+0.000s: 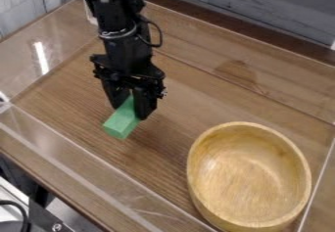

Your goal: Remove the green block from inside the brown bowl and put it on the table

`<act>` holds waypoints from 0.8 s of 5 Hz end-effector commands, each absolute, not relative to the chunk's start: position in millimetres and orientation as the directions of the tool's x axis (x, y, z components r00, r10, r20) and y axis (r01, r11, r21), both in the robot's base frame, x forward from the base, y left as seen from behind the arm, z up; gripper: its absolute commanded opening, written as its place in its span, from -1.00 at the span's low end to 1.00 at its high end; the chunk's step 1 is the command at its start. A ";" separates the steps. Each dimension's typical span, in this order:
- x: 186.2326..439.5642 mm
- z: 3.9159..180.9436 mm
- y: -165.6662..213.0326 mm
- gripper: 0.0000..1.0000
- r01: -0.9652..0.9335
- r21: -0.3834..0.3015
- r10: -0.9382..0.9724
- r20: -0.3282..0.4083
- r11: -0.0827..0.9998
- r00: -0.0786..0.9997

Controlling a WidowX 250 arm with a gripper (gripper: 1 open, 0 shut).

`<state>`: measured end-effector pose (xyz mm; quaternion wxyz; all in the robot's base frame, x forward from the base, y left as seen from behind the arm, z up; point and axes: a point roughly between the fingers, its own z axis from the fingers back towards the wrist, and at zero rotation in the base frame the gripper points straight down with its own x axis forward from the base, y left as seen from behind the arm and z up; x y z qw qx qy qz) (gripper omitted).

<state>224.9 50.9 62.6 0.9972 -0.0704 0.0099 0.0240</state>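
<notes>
The green block hangs tilted just above or at the table, left of centre. Its upper end sits between the black fingers of my gripper, which points straight down and is shut on the green block. Whether the block's lower end touches the wood I cannot tell. The brown bowl stands at the front right with nothing inside, well apart from the gripper.
Clear plastic walls edge the tabletop along the front and left. A grey plank wall runs behind the table. Bare wood lies between the gripper and the bowl.
</notes>
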 end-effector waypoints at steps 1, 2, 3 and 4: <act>235.0 71.6 55.9 -1.00 -0.053 -0.133 0.056 0.020 0.990 0.998; 237.9 70.9 58.6 1.00 -0.052 -0.136 0.056 0.025 0.989 0.998; 238.3 67.1 60.2 1.00 -0.052 -0.142 0.056 0.028 0.989 0.998; 239.0 62.5 61.1 1.00 -0.052 -0.148 0.057 0.031 0.988 0.998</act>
